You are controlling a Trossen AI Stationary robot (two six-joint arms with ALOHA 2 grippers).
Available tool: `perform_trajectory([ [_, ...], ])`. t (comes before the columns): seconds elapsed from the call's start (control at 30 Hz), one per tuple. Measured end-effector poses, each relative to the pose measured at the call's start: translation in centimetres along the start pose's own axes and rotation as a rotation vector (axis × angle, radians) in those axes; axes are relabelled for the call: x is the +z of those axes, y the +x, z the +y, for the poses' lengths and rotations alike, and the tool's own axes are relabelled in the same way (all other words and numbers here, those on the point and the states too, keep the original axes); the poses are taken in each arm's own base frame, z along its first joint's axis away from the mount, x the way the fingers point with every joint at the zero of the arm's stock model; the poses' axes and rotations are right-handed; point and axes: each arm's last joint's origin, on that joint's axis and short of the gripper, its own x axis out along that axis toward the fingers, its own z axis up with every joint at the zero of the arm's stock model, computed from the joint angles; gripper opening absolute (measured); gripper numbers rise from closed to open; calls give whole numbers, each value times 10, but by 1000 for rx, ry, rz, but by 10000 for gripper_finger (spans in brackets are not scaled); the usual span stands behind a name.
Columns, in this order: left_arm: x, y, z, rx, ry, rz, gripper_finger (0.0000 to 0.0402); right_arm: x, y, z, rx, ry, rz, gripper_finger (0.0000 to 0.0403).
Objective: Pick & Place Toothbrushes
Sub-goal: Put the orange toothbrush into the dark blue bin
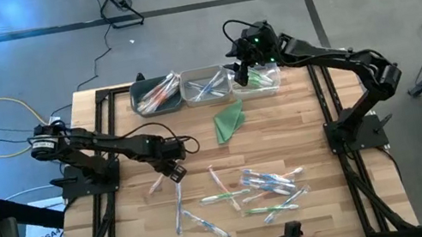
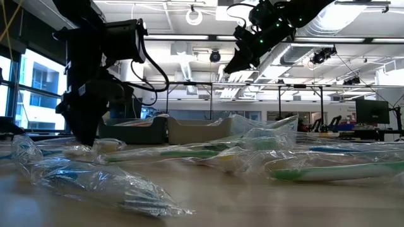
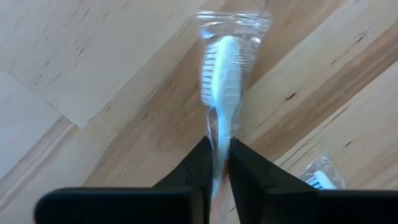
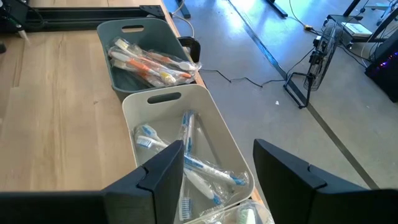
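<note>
pinching wrapped toothbrush [image 3: 222, 68] on table [image 1: 300, 129], left gripper [image 3: 216, 163] closed on it, right gripper [image 4: 214, 163] open over bins [image 4: 163, 99] (no legible labels)

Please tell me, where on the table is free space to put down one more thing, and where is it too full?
Free: the bare wood between the bins and the loose toothbrushes, left of the green cloth; also the strip right of that cloth. Crowded: the near middle, where wrapped toothbrushes lie scattered, and beside the left gripper, closed on one toothbrush. The right gripper is open above the bins.
</note>
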Motion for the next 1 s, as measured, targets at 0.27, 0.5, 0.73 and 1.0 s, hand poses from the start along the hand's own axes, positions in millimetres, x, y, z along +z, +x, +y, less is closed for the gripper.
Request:
perform_trajectory([
  [0.27, 1, 0, -1, -18, -26, -3, 16, 0, 0, 0, 0, 0, 0, 188],
  [0.5, 0, 0, -1, -19, -26, 5, 9, 0, 0, 0, 0, 0, 0, 188],
  [0.73, 0, -1, -1, -13, -21, 16, 10, 0, 0, 0, 0, 0, 0, 188],
  [1.0, -4, -20, 3, 19, -19, 38, 9, 0, 0, 0, -4, -1, 0, 188],
])
